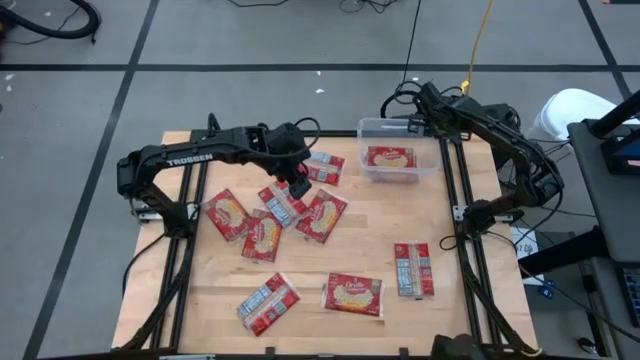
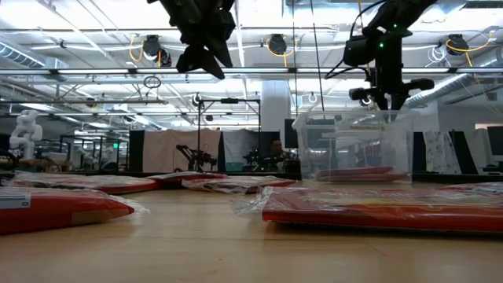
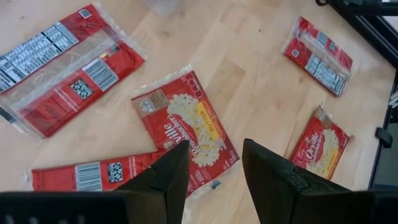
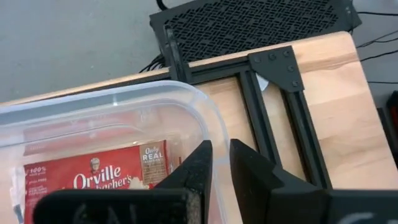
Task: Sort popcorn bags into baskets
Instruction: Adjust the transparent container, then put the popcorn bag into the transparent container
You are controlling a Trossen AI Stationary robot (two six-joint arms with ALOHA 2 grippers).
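Several red popcorn bags lie flat on the wooden table, among them a cluster (image 1: pixel 284 203) at the left and others near the front (image 1: pixel 352 294) and right (image 1: pixel 413 269). One bag (image 4: pixel 99 177) lies inside the clear basket (image 1: pixel 392 176) at the far edge. My left gripper (image 3: pixel 214 155) hovers open above the cluster, over a bag with its popcorn picture up (image 3: pixel 186 127), and touches nothing. My right gripper (image 4: pixel 221 152) stands at the basket's far right corner, its fingers close together. My right gripper has the basket's rim (image 4: pixel 213 134) near its far right corner between its two fingers, one finger (image 4: pixel 196 168) inside the tub and one outside. The fingers come slanting down from above. The basket stands on the table with the bag in it.
Black frame rails (image 1: pixel 452 190) run along the table's right and left (image 1: pixel 190 200) sides. A black perforated box (image 4: pixel 249 25) sits just past the far edge. Bare wood (image 1: pixel 370 235) lies in the middle between the bags.
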